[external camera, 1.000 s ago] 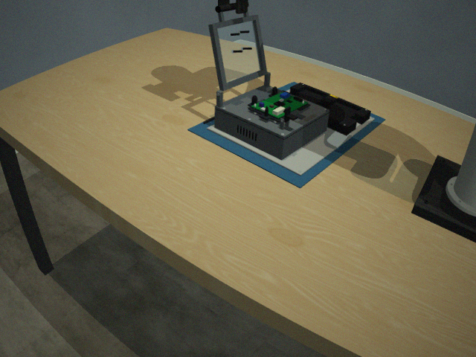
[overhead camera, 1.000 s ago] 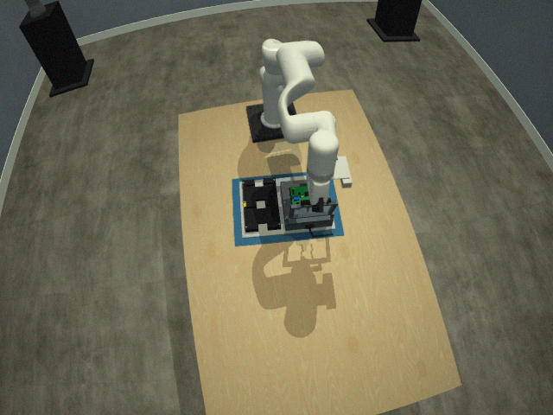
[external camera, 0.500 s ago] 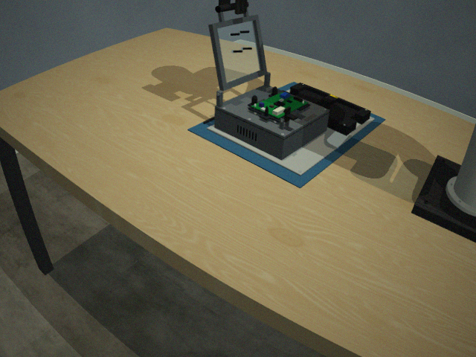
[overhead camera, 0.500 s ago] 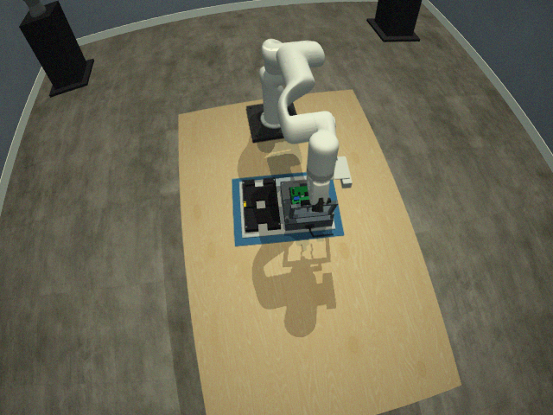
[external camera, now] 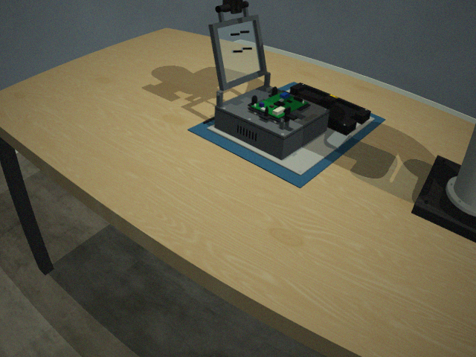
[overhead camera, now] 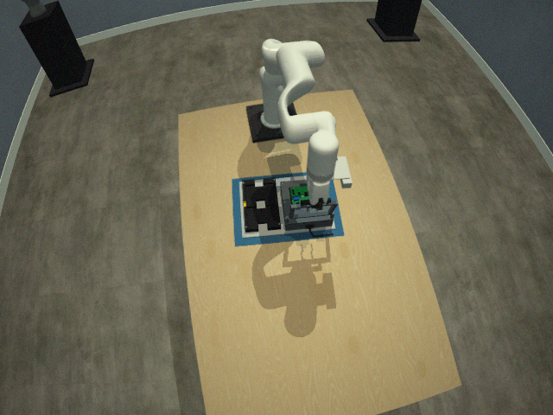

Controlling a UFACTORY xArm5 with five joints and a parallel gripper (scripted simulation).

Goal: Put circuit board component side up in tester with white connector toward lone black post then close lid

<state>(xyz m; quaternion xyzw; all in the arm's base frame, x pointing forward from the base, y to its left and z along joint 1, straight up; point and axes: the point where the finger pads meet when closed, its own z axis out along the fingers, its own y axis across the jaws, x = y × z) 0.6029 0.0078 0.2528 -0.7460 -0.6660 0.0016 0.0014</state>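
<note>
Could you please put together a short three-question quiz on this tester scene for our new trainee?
1. True or false: the green circuit board lies in the grey box-shaped tester.
2. The tester's clear framed lid is: A) shut flat, B) standing open, C) lying on the blue mat.
3. Fill in: the pincer is shut on the lid's black ____.

Key: 1 true. 2 B. 3 handle; the black slotted tray beside the tester does not hold the board.
</note>
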